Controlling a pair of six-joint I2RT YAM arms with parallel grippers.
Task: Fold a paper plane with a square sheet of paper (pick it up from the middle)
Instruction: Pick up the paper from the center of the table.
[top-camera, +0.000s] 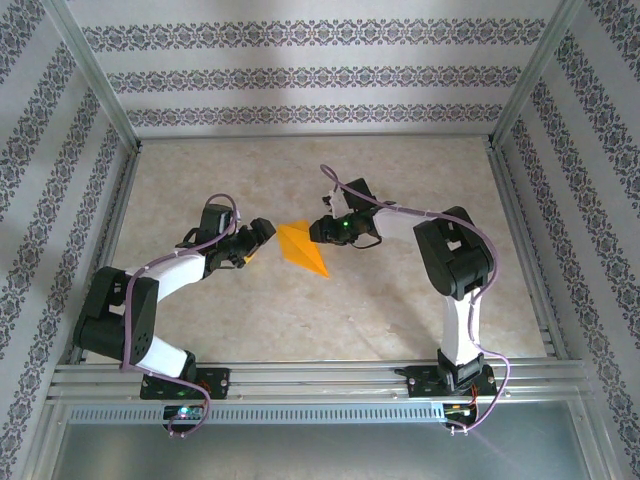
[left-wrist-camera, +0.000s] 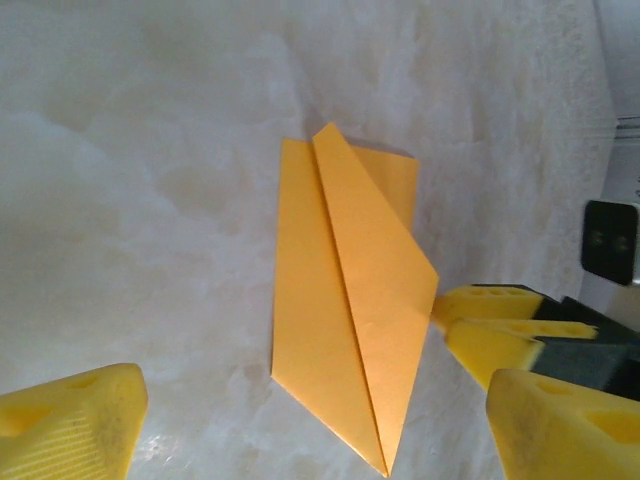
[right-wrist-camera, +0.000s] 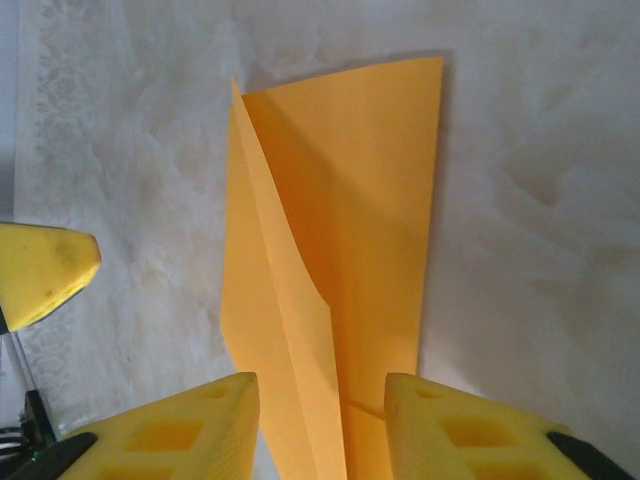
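Right hand (right-wrist-camera: 320, 410) straddles the paper plane (right-wrist-camera: 340, 200), fingers apart.

Marbled beige table (top-camera: 400, 300), patterned walls (top-camera: 300, 60) around.

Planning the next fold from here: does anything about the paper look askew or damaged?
No tears, but the paper on the table is not flat: one flap stands up, casting a shadow, instead of lying creased down. At the blunt end a back layer sticks out past the top fold, so the folds look uneven.
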